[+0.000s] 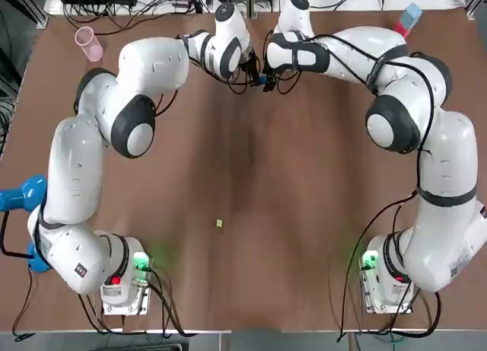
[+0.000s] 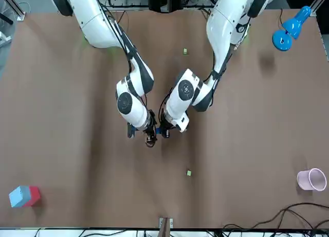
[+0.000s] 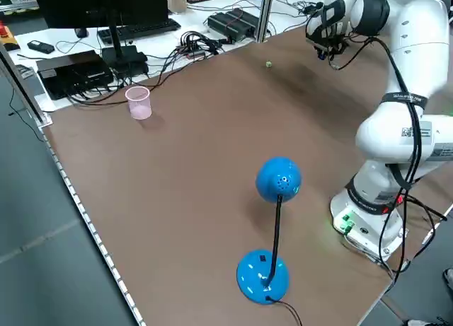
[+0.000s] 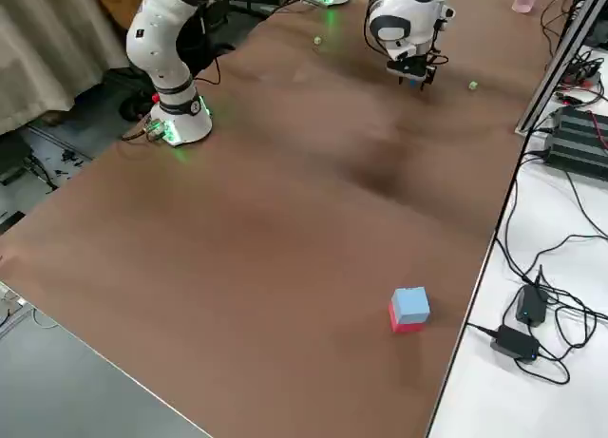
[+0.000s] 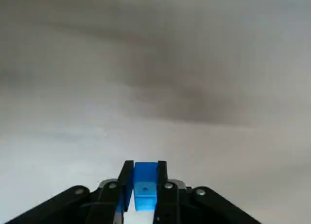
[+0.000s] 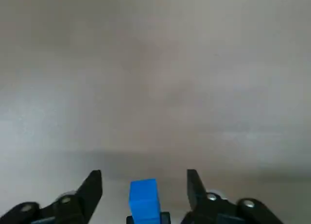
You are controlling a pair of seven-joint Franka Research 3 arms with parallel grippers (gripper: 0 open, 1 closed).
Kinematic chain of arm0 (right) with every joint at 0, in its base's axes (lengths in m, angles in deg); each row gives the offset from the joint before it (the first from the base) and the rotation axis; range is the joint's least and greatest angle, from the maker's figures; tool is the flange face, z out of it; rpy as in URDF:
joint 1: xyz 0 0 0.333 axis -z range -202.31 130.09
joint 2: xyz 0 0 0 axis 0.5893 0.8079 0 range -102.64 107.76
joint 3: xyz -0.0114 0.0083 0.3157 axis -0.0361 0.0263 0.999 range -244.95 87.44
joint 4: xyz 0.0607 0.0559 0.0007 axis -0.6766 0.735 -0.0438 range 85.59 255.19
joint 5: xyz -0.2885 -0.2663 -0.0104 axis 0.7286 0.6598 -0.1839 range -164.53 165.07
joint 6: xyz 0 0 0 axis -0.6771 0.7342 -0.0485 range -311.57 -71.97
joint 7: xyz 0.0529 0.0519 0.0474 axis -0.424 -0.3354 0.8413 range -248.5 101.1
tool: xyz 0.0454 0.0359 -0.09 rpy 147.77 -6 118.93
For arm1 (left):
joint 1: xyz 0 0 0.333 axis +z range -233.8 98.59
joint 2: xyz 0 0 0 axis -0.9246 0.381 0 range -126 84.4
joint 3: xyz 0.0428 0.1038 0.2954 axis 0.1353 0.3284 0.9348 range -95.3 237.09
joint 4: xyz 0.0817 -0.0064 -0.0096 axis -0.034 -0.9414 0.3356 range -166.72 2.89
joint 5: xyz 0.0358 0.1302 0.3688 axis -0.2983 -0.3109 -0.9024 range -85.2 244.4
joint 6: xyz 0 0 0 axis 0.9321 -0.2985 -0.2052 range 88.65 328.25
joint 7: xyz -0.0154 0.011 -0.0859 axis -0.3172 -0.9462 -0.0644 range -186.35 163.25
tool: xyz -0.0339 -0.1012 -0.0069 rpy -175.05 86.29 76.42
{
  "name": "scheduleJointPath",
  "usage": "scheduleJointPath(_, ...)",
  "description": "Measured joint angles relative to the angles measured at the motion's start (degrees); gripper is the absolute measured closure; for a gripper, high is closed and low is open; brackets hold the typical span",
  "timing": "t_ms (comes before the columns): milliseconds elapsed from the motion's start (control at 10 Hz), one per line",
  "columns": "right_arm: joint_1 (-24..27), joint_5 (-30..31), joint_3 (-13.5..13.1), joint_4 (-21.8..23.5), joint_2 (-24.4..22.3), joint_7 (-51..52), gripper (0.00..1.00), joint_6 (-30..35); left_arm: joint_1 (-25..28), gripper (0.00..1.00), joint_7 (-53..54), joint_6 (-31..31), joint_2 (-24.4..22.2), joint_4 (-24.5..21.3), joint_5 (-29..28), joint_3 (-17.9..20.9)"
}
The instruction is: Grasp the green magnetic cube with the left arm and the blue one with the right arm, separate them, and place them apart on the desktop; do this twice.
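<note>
Overhead and facing front cameras both cover the table [image 1: 251, 176].

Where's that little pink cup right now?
The pink cup stands upright near the table's far corner on the robot's left side: top left in the top view, just beyond the left arm.

Left gripper [image 5: 144, 168] clamped; right gripper [image 6: 144, 178] spread.

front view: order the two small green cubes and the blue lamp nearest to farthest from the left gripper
From the left gripper:
1. Far-edge green cube, away from the robot.
2. Base-side green cube, between the arms' bases.
3. Blue lamp, robot's left side.
</note>
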Motion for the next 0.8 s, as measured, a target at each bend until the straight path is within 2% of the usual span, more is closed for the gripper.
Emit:
scheduleJointPath(200, 0.1, 0.0, 0.0, -0.1, 0.0, 0.0, 0.62, 0.0, 0.0, 0.77, 0.0, 0.0, 0.0, 0.0, 0.0, 0.0)
scheduleJointPath(300, 0.2, 0.0, 0.0, -0.1, 0.0, 0.0, 0.75, 0.0, 0.0, 0.77, 0.0, 0.0, 0.0, 0.0, 0.0, 0.0)
scheduleJointPath(800, 0.3, 3.3, 0.1, -0.3, 0.0, 0.0, 0.77, -0.1, 0.2, 0.77, 0.0, 0.0, 0.0, 0.0, 0.0, 0.0)
